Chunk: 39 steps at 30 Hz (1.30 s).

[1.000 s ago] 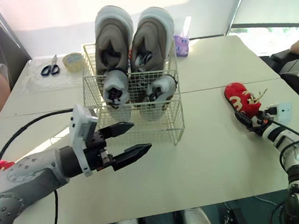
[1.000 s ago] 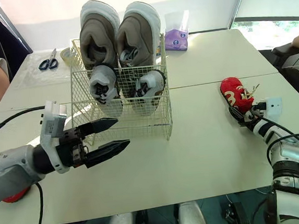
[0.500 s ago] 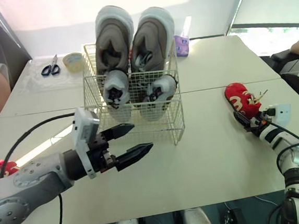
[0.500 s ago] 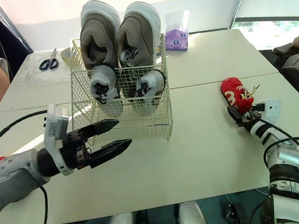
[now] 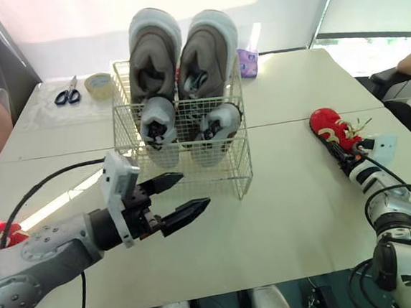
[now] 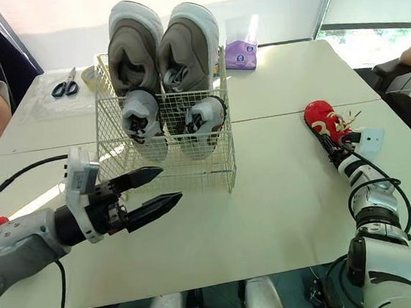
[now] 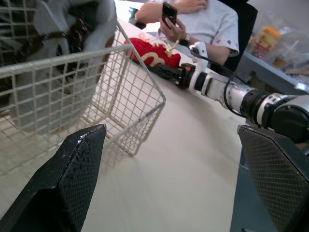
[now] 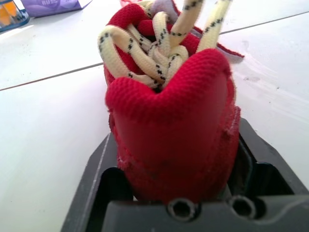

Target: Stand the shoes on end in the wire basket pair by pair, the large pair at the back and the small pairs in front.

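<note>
Two hands: left hand (image 5: 194, 189) gapes empty by wire basket (image 5: 221, 168), right hand (image 5: 336, 145) clamps red shoe (image 8: 169, 121); print on purple packet (image 6: 241, 53) unreadable.

1. The wire basket (image 5: 193, 182) is cream-white and stands upright on the table (image 5: 282, 212), its top open.
2. The large pair (image 5: 181, 51), grey-brown with pale soles, stands on end side by side at the back of the basket and rises well above its rim.
3. The small pair (image 5: 188, 125), light grey with dark openings, stands on end just in front of the large pair.
4. The red shoe (image 5: 330, 127), with cream speckled laces, lies on the table well apart from the basket, its heel clamped in the right gripper (image 8: 176, 133).
</note>
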Each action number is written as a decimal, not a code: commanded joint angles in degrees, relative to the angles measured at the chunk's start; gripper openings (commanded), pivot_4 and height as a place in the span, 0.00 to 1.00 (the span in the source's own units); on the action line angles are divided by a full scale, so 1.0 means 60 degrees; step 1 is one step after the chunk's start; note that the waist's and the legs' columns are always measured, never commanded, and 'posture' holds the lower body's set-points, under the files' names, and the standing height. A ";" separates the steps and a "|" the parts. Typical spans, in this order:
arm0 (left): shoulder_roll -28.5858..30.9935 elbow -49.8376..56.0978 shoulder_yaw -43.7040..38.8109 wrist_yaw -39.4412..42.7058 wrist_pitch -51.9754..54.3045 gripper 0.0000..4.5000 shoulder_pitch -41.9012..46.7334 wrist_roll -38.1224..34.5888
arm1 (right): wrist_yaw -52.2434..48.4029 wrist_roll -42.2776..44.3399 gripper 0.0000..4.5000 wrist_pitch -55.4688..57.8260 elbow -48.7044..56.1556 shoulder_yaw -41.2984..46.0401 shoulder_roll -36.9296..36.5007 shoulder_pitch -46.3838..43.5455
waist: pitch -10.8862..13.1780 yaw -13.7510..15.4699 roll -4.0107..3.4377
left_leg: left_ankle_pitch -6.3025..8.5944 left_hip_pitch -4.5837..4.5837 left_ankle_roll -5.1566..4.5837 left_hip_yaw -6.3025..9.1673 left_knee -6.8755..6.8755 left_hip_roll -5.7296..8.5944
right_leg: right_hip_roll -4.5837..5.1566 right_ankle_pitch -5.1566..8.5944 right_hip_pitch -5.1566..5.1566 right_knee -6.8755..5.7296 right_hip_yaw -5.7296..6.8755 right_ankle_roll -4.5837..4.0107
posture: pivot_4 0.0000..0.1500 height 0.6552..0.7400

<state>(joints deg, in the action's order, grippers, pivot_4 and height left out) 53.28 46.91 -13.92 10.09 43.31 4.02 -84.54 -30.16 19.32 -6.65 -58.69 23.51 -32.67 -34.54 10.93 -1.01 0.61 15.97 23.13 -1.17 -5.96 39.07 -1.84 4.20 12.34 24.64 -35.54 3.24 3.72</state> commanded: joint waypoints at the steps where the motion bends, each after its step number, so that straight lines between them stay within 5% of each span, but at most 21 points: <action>1: 0.0401 -0.0176 -0.1128 0.0026 -0.0269 1.00 0.0207 -0.0677 | 0.0232 0.0008 0.42 -0.0238 0.0153 0.0123 -0.0014 -0.0222 | 0.0000 -0.0004 0.0000 | 0.0000 0.0000 0.0000 0.0000 0.0000 0.0000 | 0.0000 0.0000 0.0000 0.0000 0.0000 0.0000 | 1.00 1.00; 7: 0.0950 -0.1832 -0.2424 0.0494 -0.0203 1.00 0.1091 -0.1976 | 0.0477 0.0286 0.42 -0.0497 0.1636 0.0328 -0.1201 -0.2845 | 0.0082 -0.0041 -0.0147 | -0.0004 0.0021 0.0006 -0.0023 0.0005 0.0009 | 0.0007 -0.0014 0.0036 -0.0009 -0.0006 0.0006 | 1.00 1.00; 12: 0.1510 -0.3293 -0.2881 0.1144 -0.0090 1.00 0.1940 -0.1415 | -0.1612 0.0618 0.42 0.0389 0.3299 -0.0630 -0.1579 -0.5459 | 0.0095 -0.0004 -0.0168 | -0.0039 0.0052 0.0065 -0.0046 -0.0031 0.0007 | -0.0025 -0.0020 0.0129 -0.0075 -0.0028 0.0066 | 1.00 1.00; 17: 0.1264 -0.4834 -0.3773 0.0794 -0.0052 1.00 0.2935 -0.4442 | -0.3932 0.2130 0.42 0.3209 0.7115 -0.2121 -0.1201 -0.5418 | 0.0007 0.0021 0.0009 | -0.0049 0.0030 0.0110 0.0017 -0.0135 -0.0076 | -0.0092 0.0023 0.0127 -0.0068 -0.0022 -0.0003 | 1.00 1.00; 25: 0.1006 -0.4290 -0.3177 0.0549 -0.0055 1.00 0.3697 -0.4702 | -0.4832 0.1914 0.42 0.3500 0.9497 -0.3541 -0.0380 -0.4985 | 0.0013 0.0193 0.0017 | -0.0060 0.0039 0.0121 0.0019 -0.0128 -0.0020 | -0.0044 0.0017 0.0127 -0.0074 -0.0017 -0.0008 | 1.00 1.00; 39: 0.0059 -0.4426 -0.1938 0.0667 0.0143 1.00 0.4183 -0.4015 | -0.5347 0.1172 0.42 0.2882 1.0530 -0.4371 0.0128 -0.4521 | 0.0012 0.0227 0.0022 | -0.0095 0.0036 0.0181 0.0017 -0.0126 -0.0016 | -0.0053 0.0016 0.0127 -0.0080 -0.0017 -0.0007 | 1.00 1.00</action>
<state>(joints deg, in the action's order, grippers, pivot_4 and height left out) 53.47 19.75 -25.85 13.68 43.58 28.42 -108.84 -62.40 26.97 12.41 2.23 -3.52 -32.36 -60.93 11.00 0.35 0.74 15.39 23.34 -0.09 -5.86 38.31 -1.93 3.88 12.44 25.40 -36.03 3.14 3.68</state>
